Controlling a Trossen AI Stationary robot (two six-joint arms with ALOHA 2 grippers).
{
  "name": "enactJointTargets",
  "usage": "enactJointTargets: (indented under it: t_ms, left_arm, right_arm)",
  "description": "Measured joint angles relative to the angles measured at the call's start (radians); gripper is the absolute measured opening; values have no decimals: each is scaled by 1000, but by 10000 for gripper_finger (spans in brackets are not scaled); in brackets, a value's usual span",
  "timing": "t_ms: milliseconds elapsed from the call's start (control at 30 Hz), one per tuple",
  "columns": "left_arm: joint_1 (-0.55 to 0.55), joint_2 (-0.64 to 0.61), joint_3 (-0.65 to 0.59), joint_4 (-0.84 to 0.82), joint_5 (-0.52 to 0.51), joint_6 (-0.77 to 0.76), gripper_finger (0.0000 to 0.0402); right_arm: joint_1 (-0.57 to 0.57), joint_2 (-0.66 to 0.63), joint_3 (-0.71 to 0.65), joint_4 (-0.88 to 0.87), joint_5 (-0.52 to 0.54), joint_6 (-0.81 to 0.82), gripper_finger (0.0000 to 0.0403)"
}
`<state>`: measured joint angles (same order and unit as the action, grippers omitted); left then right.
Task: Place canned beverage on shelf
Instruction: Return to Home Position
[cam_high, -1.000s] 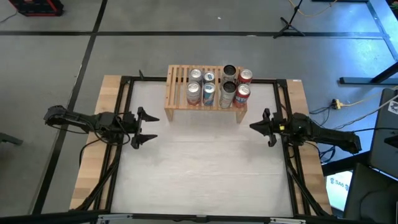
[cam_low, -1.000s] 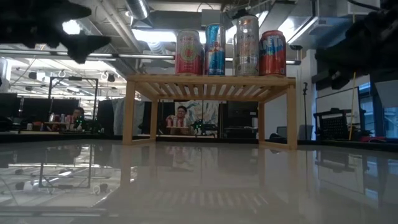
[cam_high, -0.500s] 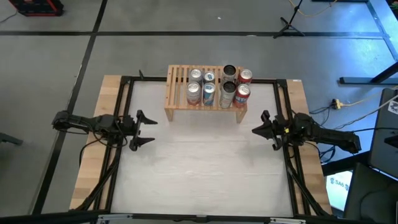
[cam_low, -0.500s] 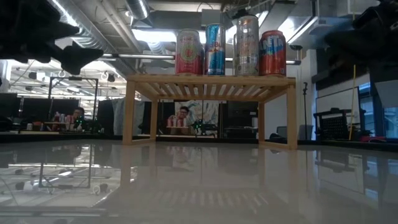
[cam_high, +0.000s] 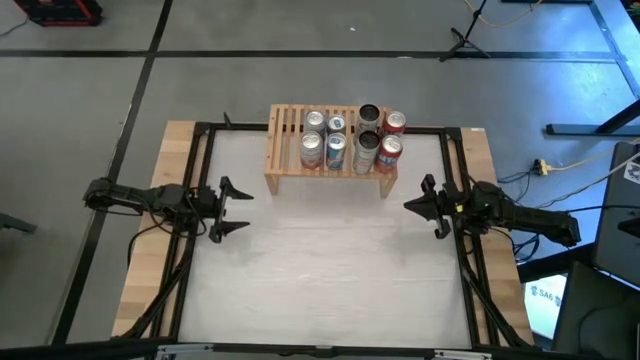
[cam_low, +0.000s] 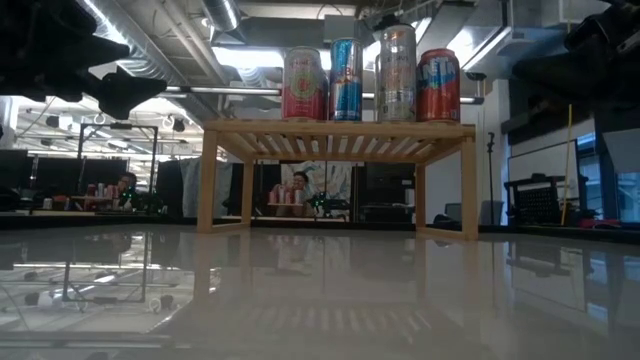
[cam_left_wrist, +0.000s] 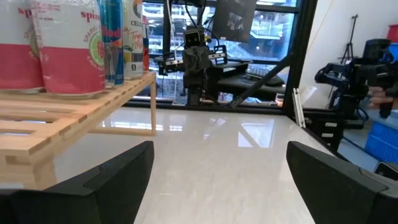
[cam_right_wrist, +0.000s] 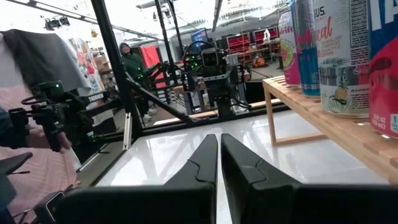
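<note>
While cans (cam_high: 335, 150) top the shelf (cam_high: 285, 150), left gripper (cam_high: 240, 208) to its left (fingers (cam_left_wrist: 93, 186) spread), right gripper (cam_high: 412, 205) opposite, fingers (cam_right_wrist: 186, 180) pressed together.

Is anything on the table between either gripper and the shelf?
Nothing visible. Bare table lies between the shelf, which holds the cans, and both arms: the left gripper open at the table's left side, the right gripper shut at its right.

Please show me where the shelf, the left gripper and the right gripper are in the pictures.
shelf (cam_high: 285, 124), high view, on the bare slats at its left end.
left gripper (cam_high: 246, 210), high view, midway between its open fingertips.
right gripper (cam_high: 407, 206), high view, at its shut fingertips.
</note>
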<state>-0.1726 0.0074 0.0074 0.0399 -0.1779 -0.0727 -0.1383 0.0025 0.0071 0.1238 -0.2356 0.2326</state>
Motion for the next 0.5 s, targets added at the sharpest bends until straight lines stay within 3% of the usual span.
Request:
enactJointTargets:
  t_ms: [333, 500]
  left_arm:
    - [0, -1, 0, 1, 0, -1, 361]
    - [0, -1, 0, 1, 0, -2, 361]
  right_arm:
    - [0, 0, 0, -52, -55, -81, 12]
    - [0, 1, 0, -68, 34, -83, 12]
